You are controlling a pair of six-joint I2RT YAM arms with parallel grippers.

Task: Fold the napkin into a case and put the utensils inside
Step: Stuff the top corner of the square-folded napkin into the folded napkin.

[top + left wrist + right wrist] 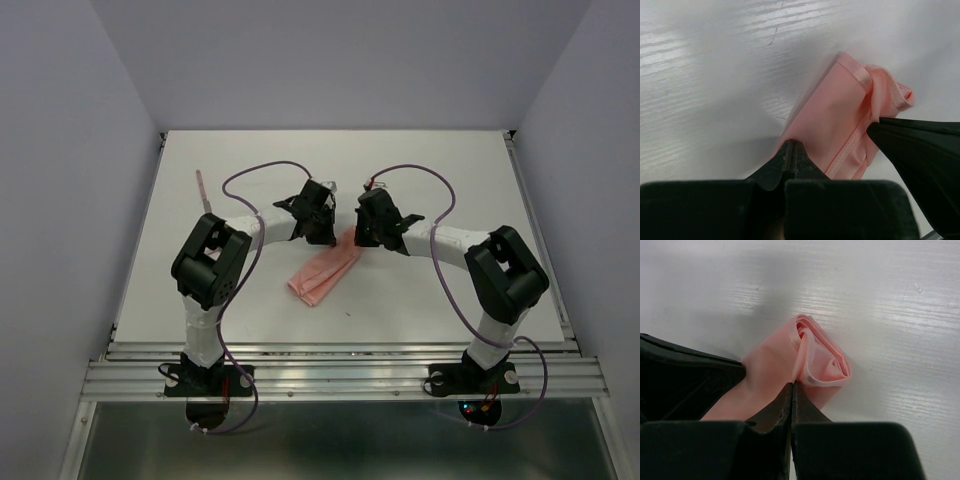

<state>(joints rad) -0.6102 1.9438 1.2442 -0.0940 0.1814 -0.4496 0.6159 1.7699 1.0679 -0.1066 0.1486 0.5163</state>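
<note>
White tabletop (420, 180) | folded salmon-pink cloth napkin (322, 275) lies mid-table (long strip, askew) | we find left gripper (790, 149) and right gripper (792, 389) both pinched onto its far end | thin pinkish utensil (203, 190) well apart, far left

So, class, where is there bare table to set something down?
Crowded: centre, where left end effector and right end effector pinch the napkin. Bare: table beyond them, along its right edge, and between napkin and front edge.

Salmon-pink napkin (322, 272) folded into narrow diagonal strip, utensil (203, 190) well apart
</note>
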